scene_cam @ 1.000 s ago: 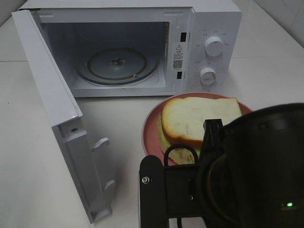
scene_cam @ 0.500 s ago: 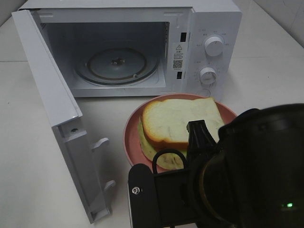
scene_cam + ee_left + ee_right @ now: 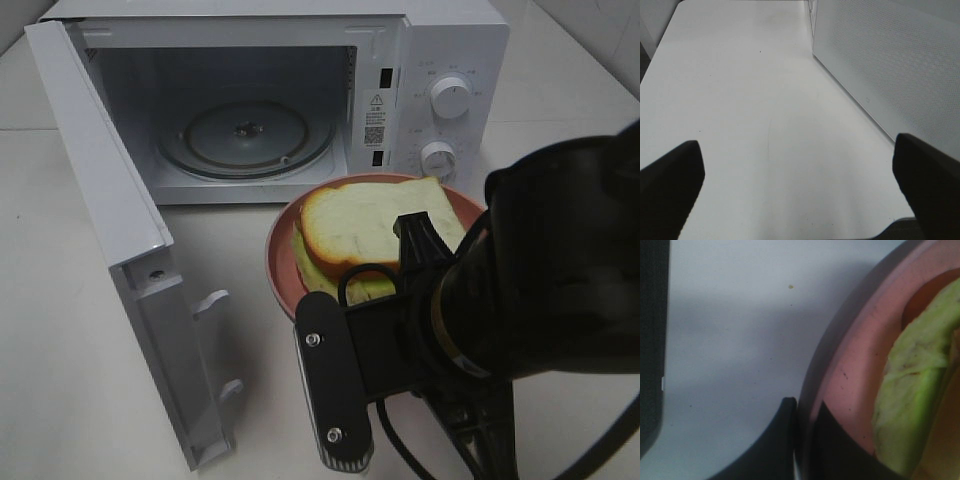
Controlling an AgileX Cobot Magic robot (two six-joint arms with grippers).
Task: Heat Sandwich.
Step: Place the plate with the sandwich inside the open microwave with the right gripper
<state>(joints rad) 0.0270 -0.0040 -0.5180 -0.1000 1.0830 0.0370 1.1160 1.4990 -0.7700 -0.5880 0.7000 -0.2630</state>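
Note:
The sandwich [image 3: 365, 225], pale bread over green filling, lies on a round pink plate [image 3: 281, 262] just in front of the open microwave [image 3: 440, 60]. My right arm [image 3: 520, 300] covers the plate's near side in the high view. In the right wrist view my right gripper [image 3: 805, 407] is shut on the plate's rim [image 3: 850, 365], one finger on each side, with the sandwich's green layer [image 3: 905, 390] close by. My left gripper [image 3: 800, 185] stands open over bare white tabletop, nothing between its fingers.
The microwave door [image 3: 110, 220] swings wide open to the left, reaching toward the table's front. The glass turntable [image 3: 245, 135] inside carries nothing. Two knobs [image 3: 450, 97] sit on the right panel. The left wrist view shows the outer face of the microwave's open door.
The plate with the sandwich has moved left and then nearer the microwave opening. My right arm has shifted with it and risen. The left gripper has not moved.

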